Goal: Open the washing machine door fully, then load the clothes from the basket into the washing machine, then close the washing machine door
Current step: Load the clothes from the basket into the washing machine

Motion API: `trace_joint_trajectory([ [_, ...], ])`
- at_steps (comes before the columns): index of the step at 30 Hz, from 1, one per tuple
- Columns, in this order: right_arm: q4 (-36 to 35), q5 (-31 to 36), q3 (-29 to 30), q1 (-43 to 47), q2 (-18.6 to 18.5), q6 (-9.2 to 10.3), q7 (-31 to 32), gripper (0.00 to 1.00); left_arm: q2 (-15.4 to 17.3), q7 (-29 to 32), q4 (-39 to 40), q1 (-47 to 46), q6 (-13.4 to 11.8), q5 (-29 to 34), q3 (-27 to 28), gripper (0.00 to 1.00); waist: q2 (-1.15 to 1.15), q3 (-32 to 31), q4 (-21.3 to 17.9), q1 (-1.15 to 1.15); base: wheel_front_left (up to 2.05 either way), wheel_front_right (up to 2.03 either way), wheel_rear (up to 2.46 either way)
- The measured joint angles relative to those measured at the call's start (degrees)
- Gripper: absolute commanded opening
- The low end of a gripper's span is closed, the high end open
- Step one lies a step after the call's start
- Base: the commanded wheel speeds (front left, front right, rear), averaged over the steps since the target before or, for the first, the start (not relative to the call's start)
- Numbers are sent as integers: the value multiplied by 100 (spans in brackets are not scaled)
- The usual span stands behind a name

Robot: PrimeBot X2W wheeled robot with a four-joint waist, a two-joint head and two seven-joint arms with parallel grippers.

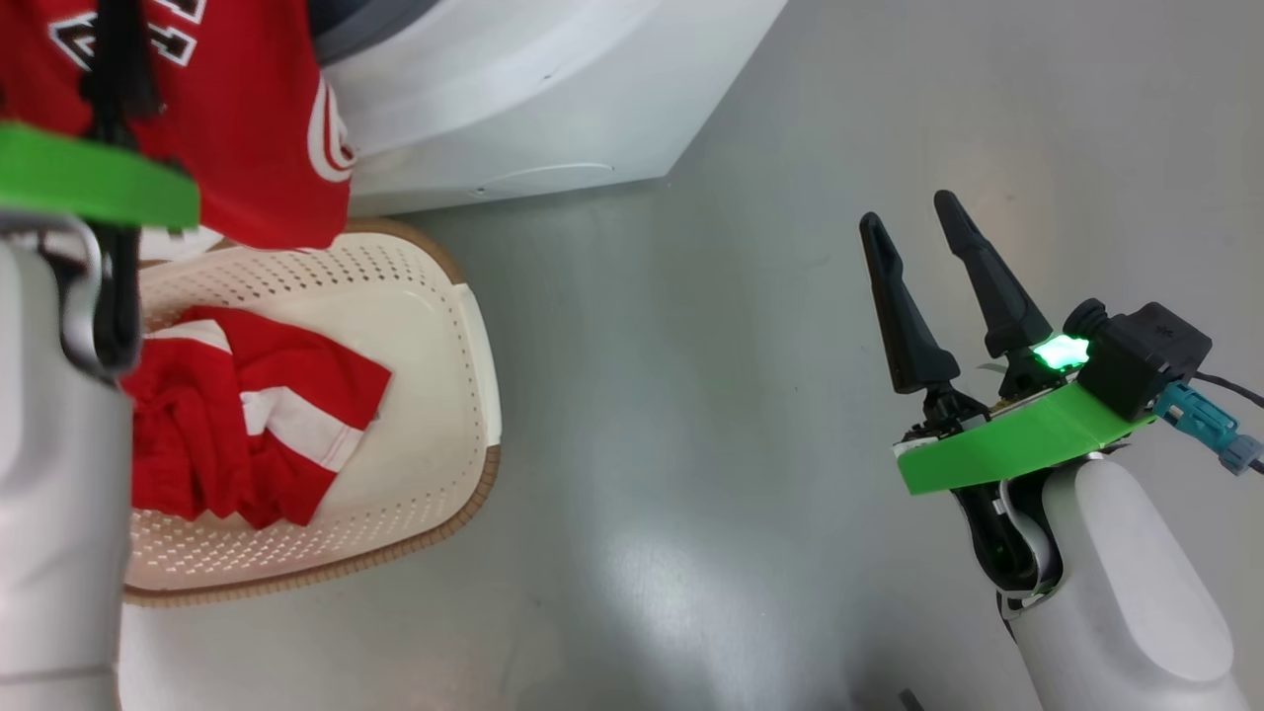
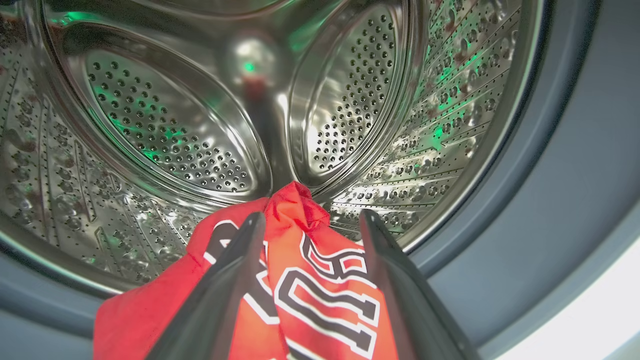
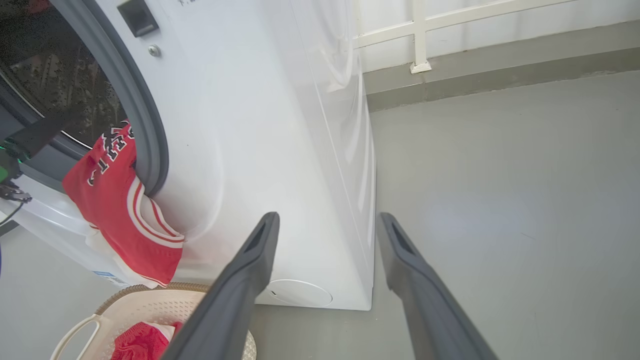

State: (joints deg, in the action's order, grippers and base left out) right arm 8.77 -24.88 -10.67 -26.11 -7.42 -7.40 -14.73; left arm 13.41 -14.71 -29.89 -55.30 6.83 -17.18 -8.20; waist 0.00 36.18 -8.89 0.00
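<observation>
The washing machine (image 1: 513, 89) (image 3: 260, 125) stands with its opening uncovered; the washing machine door is out of view. My left gripper (image 2: 312, 214) reaches into the steel drum (image 2: 165, 125), its jaws wide open. A red jersey (image 2: 320, 285) with dark lettering lies loose between its fingers. This jersey (image 3: 115, 200) (image 1: 237, 128) drapes over the grey door seal (image 3: 145, 125) and hangs outside. More red and white clothes (image 1: 247, 415) lie in the basket (image 1: 434, 326) (image 3: 150, 305) on the floor below. My right gripper (image 1: 908, 209) (image 3: 327, 216) hovers open and holds nothing, off to the right of the machine.
Grey floor (image 1: 691, 395) spreads between the basket and my right arm. A wall with a white rail (image 3: 420, 40) runs behind the machine. A cable with a blue connector (image 1: 1210, 425) sticks out from my right wrist.
</observation>
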Motion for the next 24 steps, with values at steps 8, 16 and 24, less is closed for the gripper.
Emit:
trace_joint_trajectory([
  [8,-2,-1,34,19,-69,0,0,100,-64,0,1183,1371,5,79,294,100,0,-140,130,0,0,0,0],
  [16,-37,-1,70,19,-94,0,0,100,-229,0,1944,2424,7,197,605,100,0,-103,160,0,0,0,0],
  [24,-69,-18,149,20,-97,0,0,100,-478,0,2381,3209,46,353,805,100,0,-95,191,0,0,0,0],
])
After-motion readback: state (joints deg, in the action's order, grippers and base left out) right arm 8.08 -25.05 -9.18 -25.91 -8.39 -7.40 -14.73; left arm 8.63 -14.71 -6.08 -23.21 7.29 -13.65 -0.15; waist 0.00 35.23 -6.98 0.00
